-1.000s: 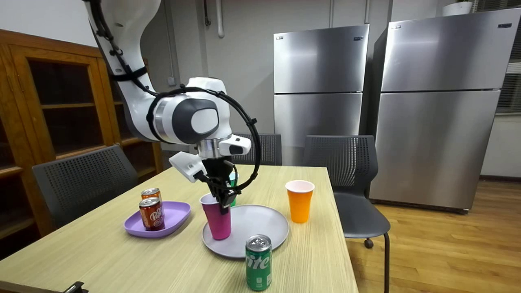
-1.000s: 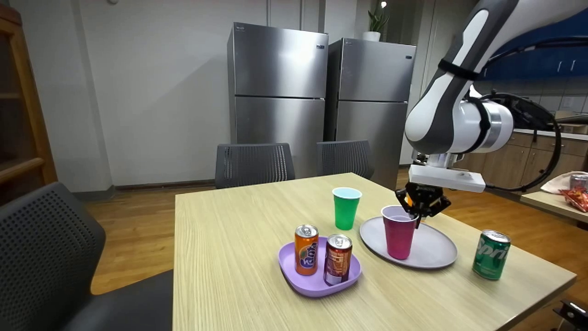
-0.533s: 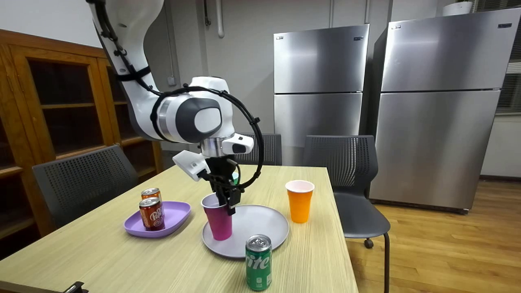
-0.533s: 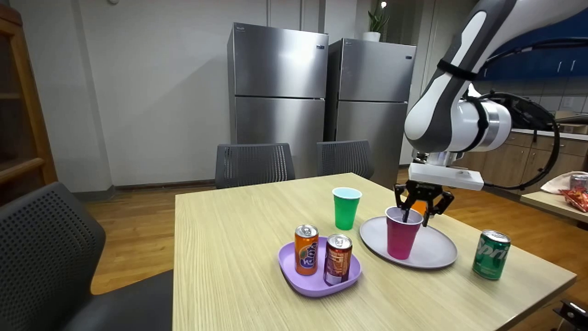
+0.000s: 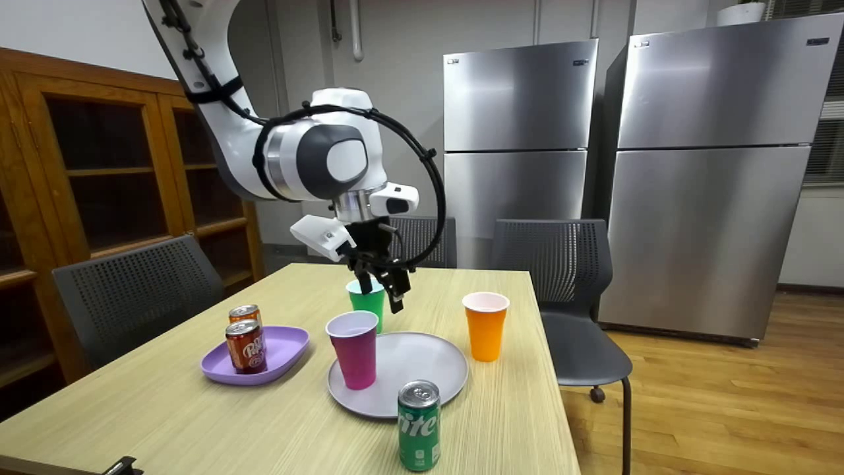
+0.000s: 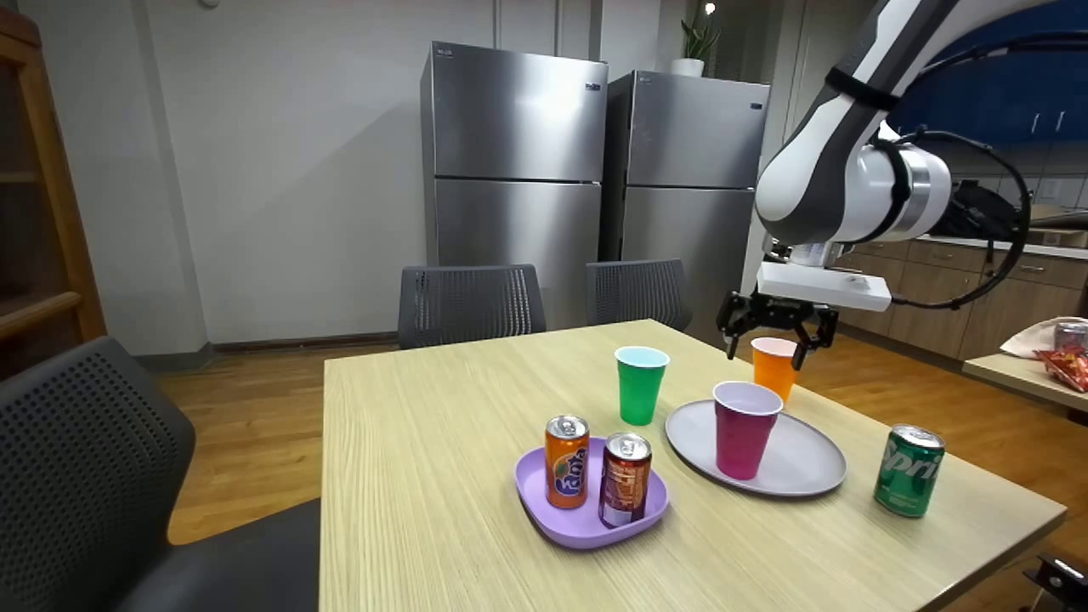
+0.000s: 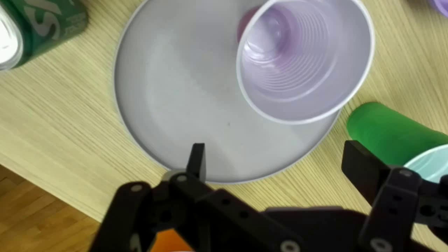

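My gripper (image 7: 274, 144) stands open with nothing between its fingers, raised above the table. In both exterior views it hangs higher than the rim of the magenta cup (image 5: 355, 356), apart from it. That cup stands upright on a round grey plate (image 6: 812, 467), and the wrist view looks into its pale inside (image 7: 304, 66). Behind the gripper in an exterior view is a green cup (image 5: 370, 305); an orange cup (image 6: 772, 371) is partly behind the fingers in an exterior view. A green Sprite can (image 5: 419, 432) is upright beside the plate.
A purple dish (image 6: 534, 480) holds an orange Fanta can (image 6: 566, 467) and a dark red Dr Pepper can (image 5: 246, 349). Dark chairs (image 5: 550, 264) line the table (image 6: 442, 442). Two steel refrigerators (image 6: 518, 127) and a wooden cabinet (image 5: 99, 158) stand around.
The gripper has opened, let go of the magenta cup's rim and risen clear of it. The cup has straightened slightly and stays on the plate.
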Robot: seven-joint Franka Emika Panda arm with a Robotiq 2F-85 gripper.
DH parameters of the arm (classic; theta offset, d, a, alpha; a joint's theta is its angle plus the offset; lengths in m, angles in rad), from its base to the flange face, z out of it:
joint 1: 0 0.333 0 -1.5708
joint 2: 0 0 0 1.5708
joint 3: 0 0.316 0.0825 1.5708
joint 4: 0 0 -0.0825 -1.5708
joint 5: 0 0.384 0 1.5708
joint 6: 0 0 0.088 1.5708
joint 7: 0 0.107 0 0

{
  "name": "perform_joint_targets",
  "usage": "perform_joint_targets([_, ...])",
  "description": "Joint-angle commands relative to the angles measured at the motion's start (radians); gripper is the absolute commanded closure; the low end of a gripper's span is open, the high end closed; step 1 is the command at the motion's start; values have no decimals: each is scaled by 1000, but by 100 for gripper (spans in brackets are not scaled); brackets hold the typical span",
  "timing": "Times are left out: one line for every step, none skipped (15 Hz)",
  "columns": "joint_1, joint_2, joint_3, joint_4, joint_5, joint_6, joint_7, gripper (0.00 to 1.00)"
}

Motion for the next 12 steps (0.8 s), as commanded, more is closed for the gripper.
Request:
perform_joint_targets([-3,-29,11,37,-14,-42,-28,0])
perform_joint_targets([0,-32,11,38,-22,-39,-28,0])
perform_joint_targets([-3,-43,23,28,-12,-35,-44,0])
perform_joint_targets([-3,-11,11,31,-8,-3,-18,0])
perform_joint_targets([-3,-13,15,31,-9,-3,-24,0])
perform_joint_targets([-2,-14,18,31,-8,-3,-25,0])
perform_joint_targets([-2,-15,20,31,-8,-3,-26,0])
perform_joint_targets([-2,-15,20,31,-8,-3,-26,0])
perform_joint_targets([-2,-15,20,31,-8,-3,-27,0])
perform_joint_targets([-2,-15,20,31,-8,-3,-27,0])
perform_joint_targets([-2,-15,20,31,-8,-3,-28,0])
perform_joint_targets([-2,-15,20,31,-8,-3,-28,0])
